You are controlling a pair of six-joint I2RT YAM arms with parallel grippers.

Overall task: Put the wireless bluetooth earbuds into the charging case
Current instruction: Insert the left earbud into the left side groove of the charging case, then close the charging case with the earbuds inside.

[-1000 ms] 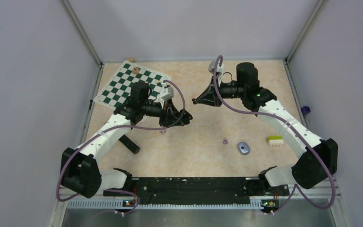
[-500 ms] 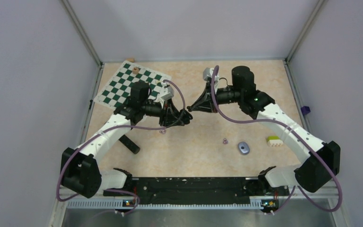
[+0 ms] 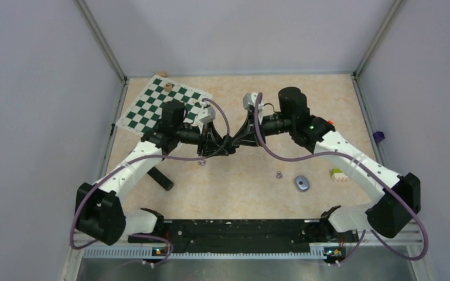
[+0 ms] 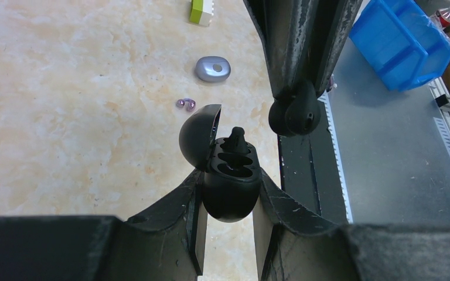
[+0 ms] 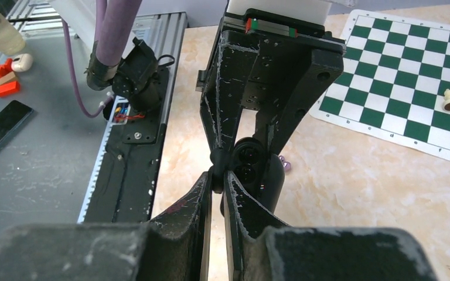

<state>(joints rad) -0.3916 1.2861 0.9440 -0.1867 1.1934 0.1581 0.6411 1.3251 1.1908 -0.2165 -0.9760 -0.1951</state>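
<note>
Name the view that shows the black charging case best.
Left wrist: the charging case fills the centre, lid open, wells visible. Right wrist shows it partly behind the right gripper; top external, a dark speck.

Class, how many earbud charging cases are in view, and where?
2. A black case, lid open, is clamped in the left gripper; a grey case lies closed on the table. Another could be hidden beneath the arms.

Charging cases, two: black case [image 4: 228, 193], grey case [image 3: 302, 183]. Purple earbuds [image 3: 279, 174], two. Black earbuds [image 4: 296, 114], two. Chessboard [image 3: 146, 111], one. Toy bricks [image 3: 340, 174], several.
</note>
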